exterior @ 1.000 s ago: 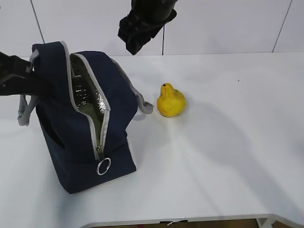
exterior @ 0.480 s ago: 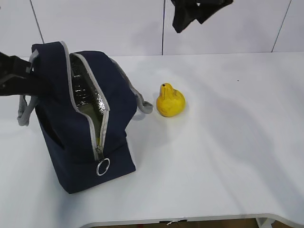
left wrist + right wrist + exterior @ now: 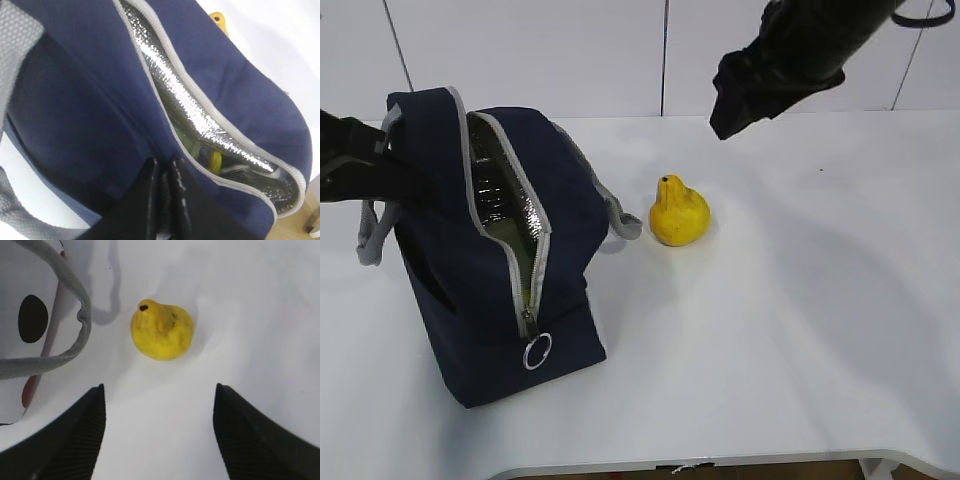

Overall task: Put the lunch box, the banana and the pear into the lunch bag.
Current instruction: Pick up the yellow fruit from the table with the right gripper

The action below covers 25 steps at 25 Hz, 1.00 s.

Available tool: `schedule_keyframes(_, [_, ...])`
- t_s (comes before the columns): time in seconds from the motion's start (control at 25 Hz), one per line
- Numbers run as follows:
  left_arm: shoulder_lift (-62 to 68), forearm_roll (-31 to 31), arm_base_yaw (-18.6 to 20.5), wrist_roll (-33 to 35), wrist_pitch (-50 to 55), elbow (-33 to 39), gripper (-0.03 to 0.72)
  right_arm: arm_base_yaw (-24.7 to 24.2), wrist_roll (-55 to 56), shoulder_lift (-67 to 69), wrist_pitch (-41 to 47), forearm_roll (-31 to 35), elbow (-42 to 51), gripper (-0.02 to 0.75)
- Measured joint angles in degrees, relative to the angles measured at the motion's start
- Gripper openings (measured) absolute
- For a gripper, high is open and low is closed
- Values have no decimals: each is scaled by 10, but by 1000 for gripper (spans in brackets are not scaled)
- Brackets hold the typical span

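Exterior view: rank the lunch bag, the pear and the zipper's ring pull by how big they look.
1. Lunch bag, by far the largest.
2. Pear, much smaller, standing on the table to the bag's right.
3. Ring pull, smallest, though it hangs nearer the camera than the pear.

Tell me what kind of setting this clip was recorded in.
Most likely a lab or test bench, not a home: a bare white table against plain white panelled walls, holding only the lunch bag and a pear, with black robot arms working over them.
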Motion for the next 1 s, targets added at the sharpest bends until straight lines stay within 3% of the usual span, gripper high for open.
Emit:
schedule_keyframes(0.36, [0, 0, 0, 0, 0, 0, -1, 0, -69, -99, -248, 89, 255, 547])
schedule_keyframes(0.6, [0, 0, 0, 0, 0, 0, -1, 0, -152, -122, -319, 164, 342, 547])
schedule_keyframes(0.88, [0, 0, 0, 0, 0, 0, -1, 0, -383, -122, -374, 327, 378, 547])
schedule_keyframes(1.0, [0, 0, 0, 0, 0, 0, -1, 0, -518, -117, -387, 435, 378, 547])
